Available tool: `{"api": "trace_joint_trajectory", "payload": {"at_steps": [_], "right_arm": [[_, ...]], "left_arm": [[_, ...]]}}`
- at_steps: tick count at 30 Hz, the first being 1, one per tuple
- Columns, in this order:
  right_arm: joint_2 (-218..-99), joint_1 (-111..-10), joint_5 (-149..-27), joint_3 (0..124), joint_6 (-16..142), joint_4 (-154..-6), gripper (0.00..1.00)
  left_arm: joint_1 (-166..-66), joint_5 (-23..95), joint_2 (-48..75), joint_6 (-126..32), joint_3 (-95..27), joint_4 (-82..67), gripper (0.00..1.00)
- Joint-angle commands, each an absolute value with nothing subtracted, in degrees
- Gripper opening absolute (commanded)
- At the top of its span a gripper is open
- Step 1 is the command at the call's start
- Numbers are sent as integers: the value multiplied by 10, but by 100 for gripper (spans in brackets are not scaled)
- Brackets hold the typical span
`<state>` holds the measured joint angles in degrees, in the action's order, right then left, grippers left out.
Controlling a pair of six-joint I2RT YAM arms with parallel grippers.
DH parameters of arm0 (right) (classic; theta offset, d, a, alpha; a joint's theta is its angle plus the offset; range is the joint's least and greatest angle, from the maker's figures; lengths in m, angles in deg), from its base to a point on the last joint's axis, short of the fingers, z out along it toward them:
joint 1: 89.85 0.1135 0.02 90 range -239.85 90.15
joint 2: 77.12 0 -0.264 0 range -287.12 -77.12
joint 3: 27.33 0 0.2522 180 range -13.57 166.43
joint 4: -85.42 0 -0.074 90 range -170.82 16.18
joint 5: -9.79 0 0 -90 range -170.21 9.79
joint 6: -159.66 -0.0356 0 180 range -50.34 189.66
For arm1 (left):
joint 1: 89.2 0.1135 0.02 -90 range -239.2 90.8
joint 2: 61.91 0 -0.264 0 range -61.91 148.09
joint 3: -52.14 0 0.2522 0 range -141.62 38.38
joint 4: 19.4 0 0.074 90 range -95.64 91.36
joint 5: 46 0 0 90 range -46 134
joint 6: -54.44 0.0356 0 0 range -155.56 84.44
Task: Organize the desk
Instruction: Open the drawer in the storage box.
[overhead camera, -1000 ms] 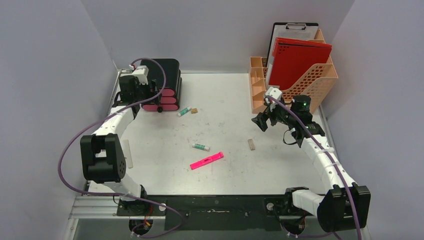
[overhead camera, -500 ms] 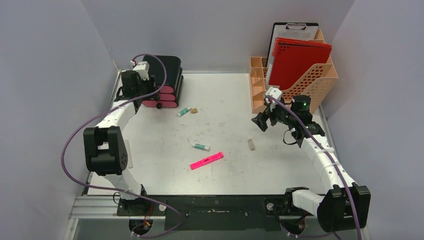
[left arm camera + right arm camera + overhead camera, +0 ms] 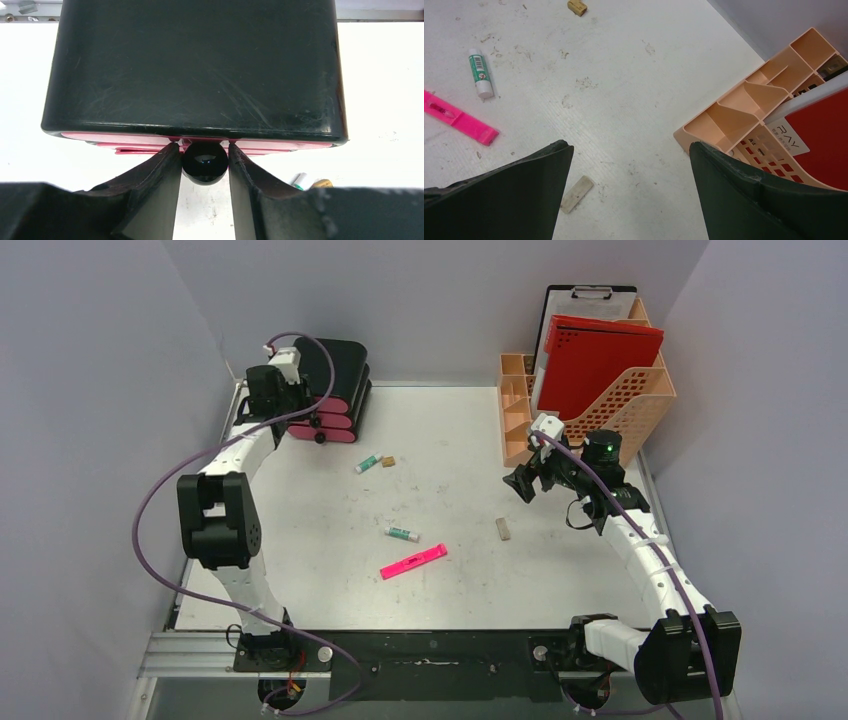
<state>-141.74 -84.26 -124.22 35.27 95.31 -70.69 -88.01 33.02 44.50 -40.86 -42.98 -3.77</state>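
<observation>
The white scuffed desk [image 3: 450,430] carries a black drawer box [image 3: 338,375] with pink drawers at its back left. My left gripper [image 3: 303,422] is at the box's front. In the left wrist view the left gripper [image 3: 204,147] is shut on the round black drawer knob [image 3: 204,164], both fingers touching its sides under the box [image 3: 195,65]. My right gripper [image 3: 521,483] hangs open above the desk beside the orange file rack [image 3: 610,405]; the right gripper [image 3: 629,152] holds nothing.
A pink highlighter [image 3: 413,561], a green-and-white glue stick [image 3: 402,533], a beige eraser [image 3: 503,529], a second glue stick [image 3: 368,464] and a small brown piece [image 3: 389,461] lie loose. The rack [image 3: 744,110] holds a red folder [image 3: 600,355] and a clipboard.
My left gripper has narrowed onto the knob and moved toward the back wall; the knob and pink drawer front went back with it. The right arm has not moved.
</observation>
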Motion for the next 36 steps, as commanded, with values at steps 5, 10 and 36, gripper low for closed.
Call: {"api": "trace_joint_trajectory", "payload": {"at_steps": [5, 10, 36], "right_arm": [[-1417, -847, -1259, 353, 951, -740, 90], [-1419, -846, -1259, 353, 951, -740, 90], [-1430, -806, -1270, 362, 973, -722, 90]], "left_arm": [[-883, 319, 462, -408, -474, -63, 26], [-880, 312, 436, -406, -447, -62, 15], [-818, 248, 228, -413, -229, -57, 7]]}}
